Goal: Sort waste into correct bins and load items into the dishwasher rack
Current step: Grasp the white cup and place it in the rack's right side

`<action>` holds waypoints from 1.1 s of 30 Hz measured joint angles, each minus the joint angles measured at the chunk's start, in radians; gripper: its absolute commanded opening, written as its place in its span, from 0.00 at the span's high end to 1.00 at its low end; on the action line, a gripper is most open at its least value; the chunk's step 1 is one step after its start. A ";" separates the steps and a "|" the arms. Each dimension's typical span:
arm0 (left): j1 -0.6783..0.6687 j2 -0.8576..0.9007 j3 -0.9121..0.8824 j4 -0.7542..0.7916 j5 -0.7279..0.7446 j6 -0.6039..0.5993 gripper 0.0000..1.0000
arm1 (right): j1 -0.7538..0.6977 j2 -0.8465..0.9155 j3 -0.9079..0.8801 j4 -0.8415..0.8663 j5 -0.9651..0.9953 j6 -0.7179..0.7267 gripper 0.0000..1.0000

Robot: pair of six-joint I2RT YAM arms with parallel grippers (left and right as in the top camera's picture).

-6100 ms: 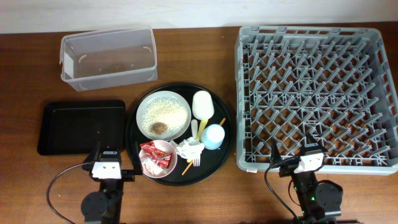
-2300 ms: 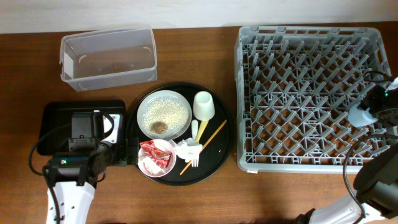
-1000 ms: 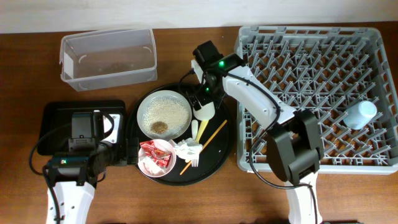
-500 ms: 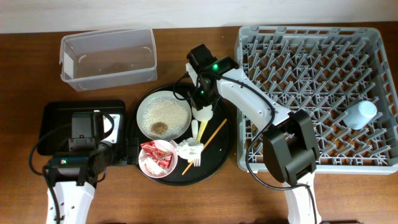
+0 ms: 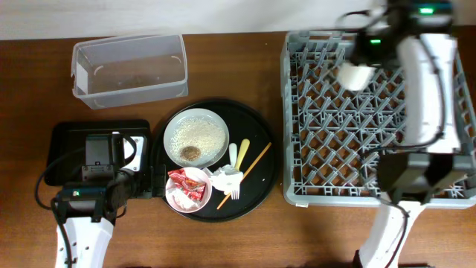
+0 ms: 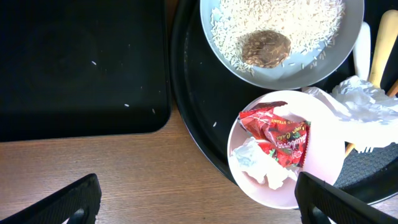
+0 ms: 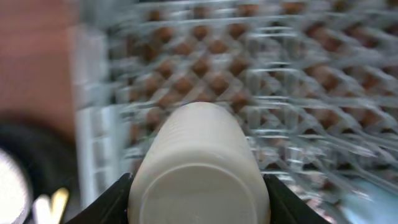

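Cream-white cup (image 7: 198,163) tight in right hand (image 7: 198,194), above grey rack (image 7: 298,93)

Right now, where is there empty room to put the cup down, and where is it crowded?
Most room: the grey rack's peg floor under the held cream cup. Also the clear tub, the left end of the black rectangular tray, and the round tray's right side beyond the chopsticks. Crowded: its left, where plate, pink bowl, napkin and fork huddle.

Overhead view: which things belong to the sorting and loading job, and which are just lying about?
Job: cream cup, plate, pink bowl, fork, spoon, chopsticks, wrappers, napkin, rice, brown lump, clear tub, black rectangular tray, dishwasher rack.
Lying about: round black tray, only carrying the items.
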 measured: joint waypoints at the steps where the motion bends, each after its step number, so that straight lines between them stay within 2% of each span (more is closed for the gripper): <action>1: 0.000 0.000 0.000 0.000 0.001 0.000 0.01 | -0.069 0.000 0.000 0.008 0.003 0.000 0.60; 2: 0.000 0.000 0.000 0.000 0.001 0.000 0.01 | -0.170 0.000 0.000 0.018 0.009 0.000 0.59; 6: 0.000 0.000 0.000 0.000 0.001 0.000 0.01 | -0.363 0.003 -0.001 0.078 0.011 0.000 0.60; 8: 0.000 0.000 0.000 0.000 0.001 0.000 0.01 | -0.414 0.014 -0.020 0.109 0.039 0.000 0.60; 12: 0.000 0.000 0.000 0.000 0.001 0.000 0.01 | -0.427 0.079 -0.192 0.236 0.068 -0.003 0.60; 15: 0.000 0.000 0.000 0.000 0.001 0.000 0.01 | -0.426 0.035 -0.286 0.314 0.069 -0.007 0.60; 33: 0.000 0.000 0.000 0.000 0.001 0.000 0.01 | -0.402 0.013 -0.307 0.243 0.023 -0.005 0.59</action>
